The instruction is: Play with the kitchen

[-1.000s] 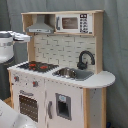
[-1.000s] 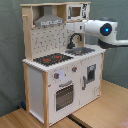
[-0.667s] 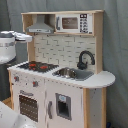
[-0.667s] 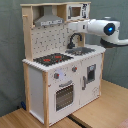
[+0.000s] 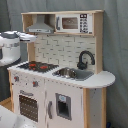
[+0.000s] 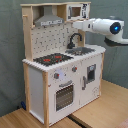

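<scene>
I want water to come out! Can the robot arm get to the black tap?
Probably yes. In the second exterior view the arm hangs higher than the black tap, near it, with open air between. The hood and shelf sit higher than the tap, so nothing seems in the way.

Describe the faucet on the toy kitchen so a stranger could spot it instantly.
Start at the toy kitchen and find its white countertop. At the back of the sink, against the tile-patterned wall, stands the faucet. It is the only black, arched piece there, unlike the flat red-ringed hob beside the sink.
</scene>
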`<state>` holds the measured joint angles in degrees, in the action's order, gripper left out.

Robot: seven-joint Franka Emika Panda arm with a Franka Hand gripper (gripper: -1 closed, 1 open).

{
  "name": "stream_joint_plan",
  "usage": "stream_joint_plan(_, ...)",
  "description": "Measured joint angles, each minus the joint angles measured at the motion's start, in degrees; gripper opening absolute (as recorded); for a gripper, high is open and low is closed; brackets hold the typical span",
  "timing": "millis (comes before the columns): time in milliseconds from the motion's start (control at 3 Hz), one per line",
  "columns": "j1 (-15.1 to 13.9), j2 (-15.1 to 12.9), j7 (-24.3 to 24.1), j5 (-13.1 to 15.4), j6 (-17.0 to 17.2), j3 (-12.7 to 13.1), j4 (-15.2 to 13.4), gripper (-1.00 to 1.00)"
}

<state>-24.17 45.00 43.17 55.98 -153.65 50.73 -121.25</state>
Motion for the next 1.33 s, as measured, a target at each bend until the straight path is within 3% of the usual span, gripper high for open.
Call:
stream_joint_plan(667, -0.5, 3.1, 0.4, 0.4, -9.8, -5.3, -4.9, 1.00)
stream_joint_plan(1000, -4.5, 2.8, 1.2, 0.4, -14.1, -6.4, -4.6, 1.00)
stream_joint_plan(1333, -8.9, 2.2, 2.1, 0.4, -18.0, -5.7, -3.2, 1.00)
